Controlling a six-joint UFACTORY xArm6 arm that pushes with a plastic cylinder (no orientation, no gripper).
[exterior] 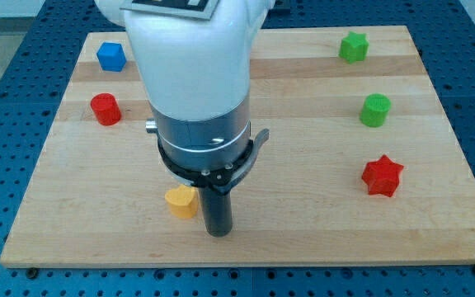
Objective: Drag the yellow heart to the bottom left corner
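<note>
The yellow heart [181, 200] lies on the wooden board [303, 214], left of centre near the view's bottom edge. My tip [218, 233] touches the board just to the right of the heart and slightly below it, very close to it or touching it. The arm's white and silver body hangs above and hides the board's middle behind it.
A blue cube [110, 56] sits at the top left and a red cylinder [105, 109] below it. A green star [354, 47] is at the top right, a green cylinder [376, 110] under it, and a red star [383, 175] lower right.
</note>
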